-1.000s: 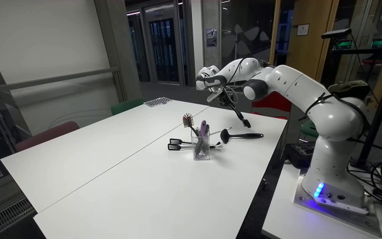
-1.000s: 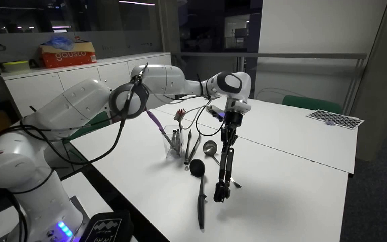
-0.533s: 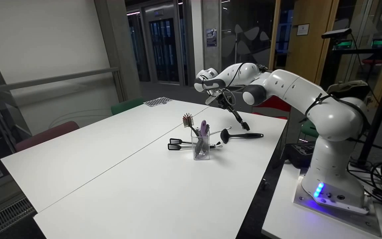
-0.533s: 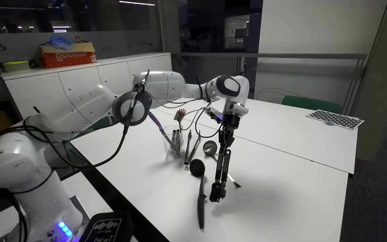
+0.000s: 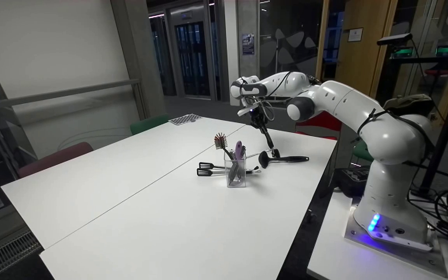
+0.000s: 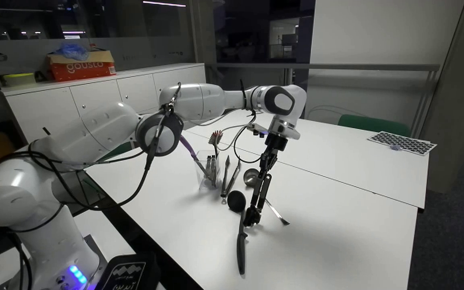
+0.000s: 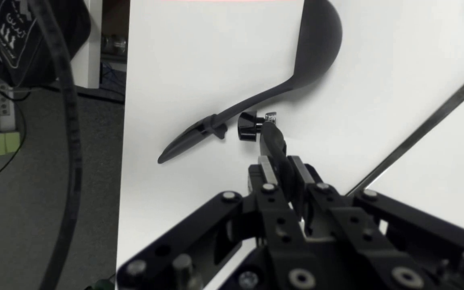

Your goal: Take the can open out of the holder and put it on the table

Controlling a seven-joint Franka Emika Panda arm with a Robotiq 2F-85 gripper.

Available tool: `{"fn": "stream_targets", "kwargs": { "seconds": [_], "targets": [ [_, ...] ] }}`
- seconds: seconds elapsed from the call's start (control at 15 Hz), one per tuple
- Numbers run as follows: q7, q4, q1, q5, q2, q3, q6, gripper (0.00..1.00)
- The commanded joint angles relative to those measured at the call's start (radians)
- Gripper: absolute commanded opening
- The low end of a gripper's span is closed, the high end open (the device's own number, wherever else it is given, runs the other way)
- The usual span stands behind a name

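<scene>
The can opener is black with a metal wheel and a dark turning knob. In the wrist view the can opener [image 7: 273, 139] sits between the fingers of my gripper [image 7: 283, 171], which is shut on its handles. In both exterior views the can opener [image 5: 275, 153] [image 6: 252, 217] hangs low, tip down, close over the white table [image 5: 138, 229]; I cannot tell if it touches. My gripper [image 5: 269, 144] [image 6: 258, 201] is tilted. The clear holder [image 5: 236, 183] [image 6: 202, 183] stands apart from it, with a brush, a purple-handled tool and other utensils inside.
A black ladle [image 5: 263, 159] [image 6: 237, 201] [image 7: 318, 40] lies right beside the can opener. A metal ladle [image 6: 250, 177] lies on its other side, its handle [image 7: 421, 129] in the wrist view. Tongs [image 6: 232, 183] lie by the holder. The table's edge [image 7: 122, 161] runs along the robot side.
My gripper has moved with the can opener, lower and toward the black ladle and holder, and its tilt has changed. The can opener is still held. The holder and other utensils have not moved.
</scene>
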Motion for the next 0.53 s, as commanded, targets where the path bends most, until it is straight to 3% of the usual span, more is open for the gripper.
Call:
{"fn": "stream_targets", "kwargs": {
  "seconds": [0.0,0.47],
  "targets": [
    [-0.026,0.128,-0.087,0.102,0.031,0.077,-0.042,0.03],
    [-0.005,0.187,-0.206,0.303,0.067,0.224,0.009,0.03]
  ]
}}
